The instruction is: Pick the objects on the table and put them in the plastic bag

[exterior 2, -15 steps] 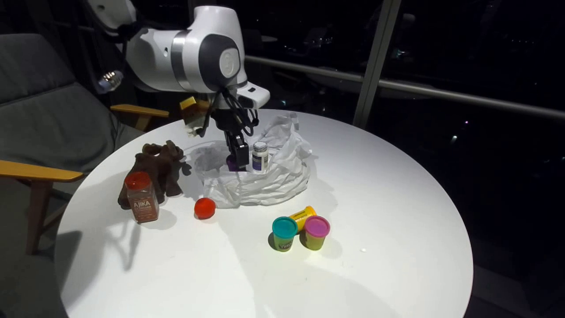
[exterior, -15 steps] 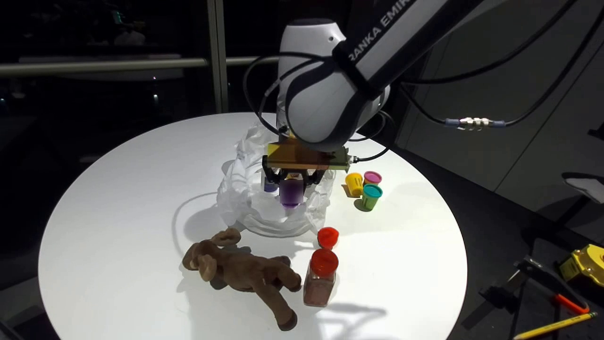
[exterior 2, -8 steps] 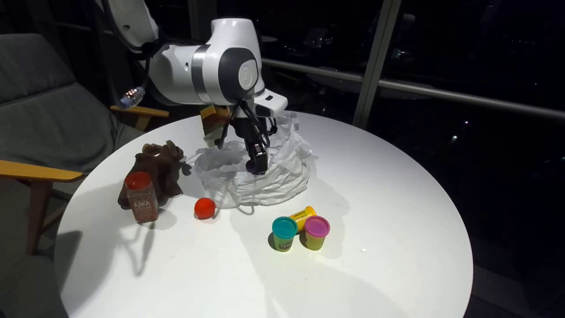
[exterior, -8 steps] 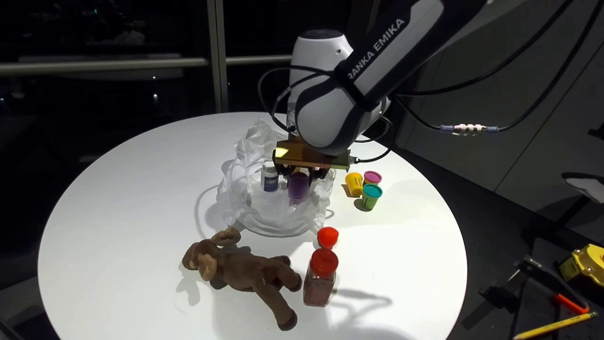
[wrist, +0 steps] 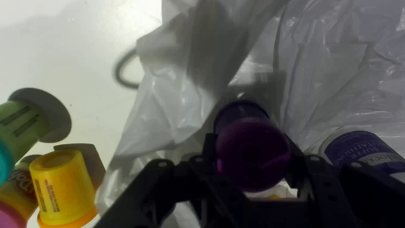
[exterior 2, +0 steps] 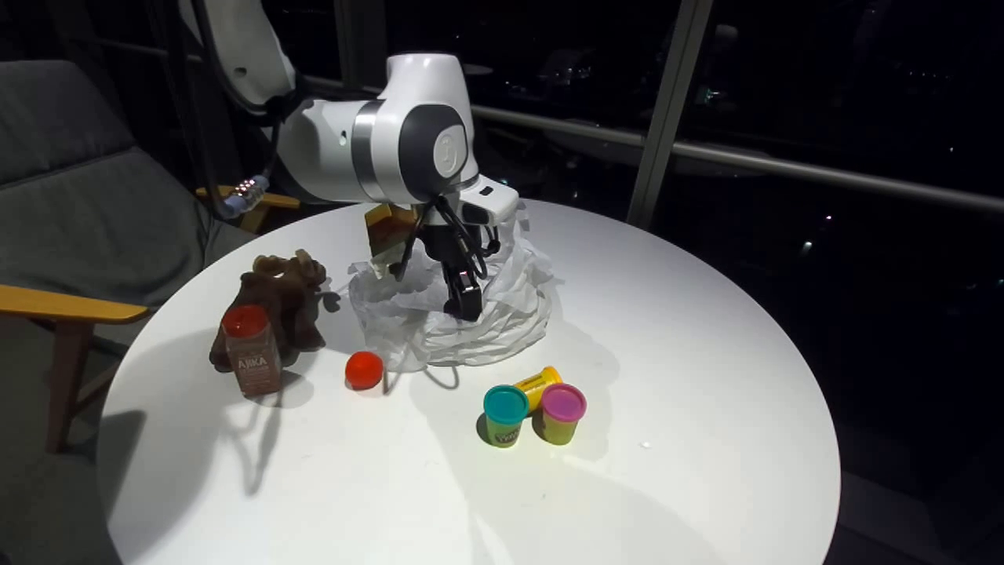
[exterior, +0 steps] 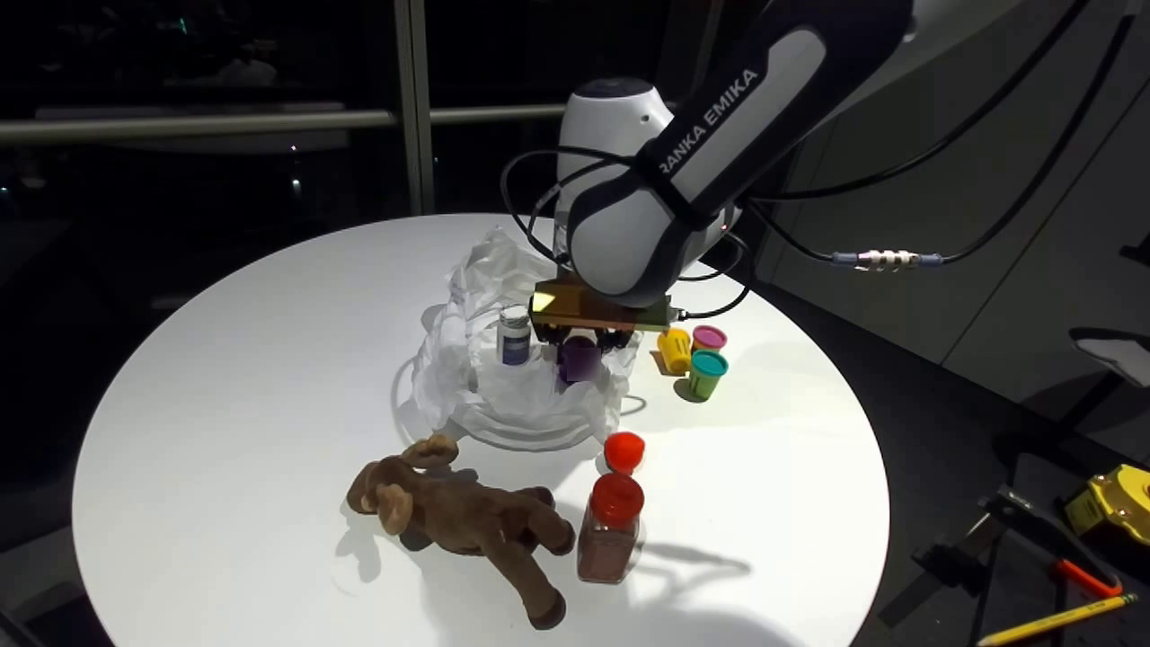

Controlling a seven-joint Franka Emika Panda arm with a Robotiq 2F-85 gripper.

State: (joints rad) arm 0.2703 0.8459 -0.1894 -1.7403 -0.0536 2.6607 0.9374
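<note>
In both exterior views a dark window has an upright metal post, with a rail and specks of light on either side. Left of the post, in an exterior view, stands a grey armchair with wooden armrests; right of it, in an exterior view, a grey wall meets dark floor.

Bag flanking hand, bottle just beside; open tabletop beyond bag

I'm remotely watching a white tabletop carrying a plastic bag, brown plush animal, AJIKA jar, round red object and three Play-Doh tubs.
</note>
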